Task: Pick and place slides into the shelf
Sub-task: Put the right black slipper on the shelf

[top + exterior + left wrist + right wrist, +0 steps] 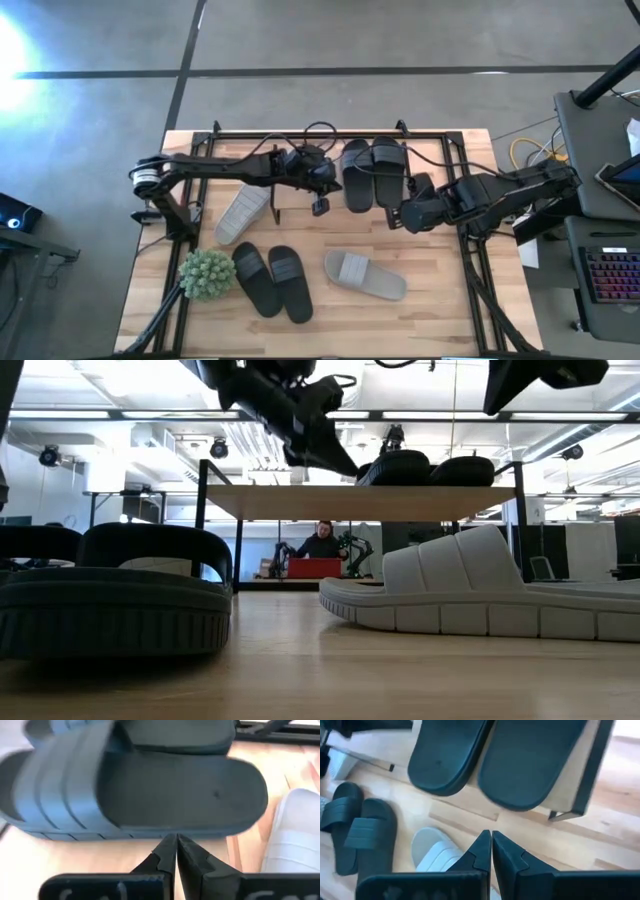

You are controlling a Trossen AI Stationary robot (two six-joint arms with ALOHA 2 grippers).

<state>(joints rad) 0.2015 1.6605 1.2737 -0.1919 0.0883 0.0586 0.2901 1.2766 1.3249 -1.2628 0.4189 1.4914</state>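
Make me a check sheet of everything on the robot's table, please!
Surface: light wood table, with bare board at the front right.
Job's things: two black slides on the shelf top; two black slides and a grey slide on the table; another grey slide just left of the shelf.
Clutter: green spiky plant at the front left.
Hands: left hand shut and empty by a black slide on the shelf; right hand shut and empty, just right of the shelf.
Cables: black cables loop over the shelf.
Surroundings: grey floor, keyboard at right, a person far behind.
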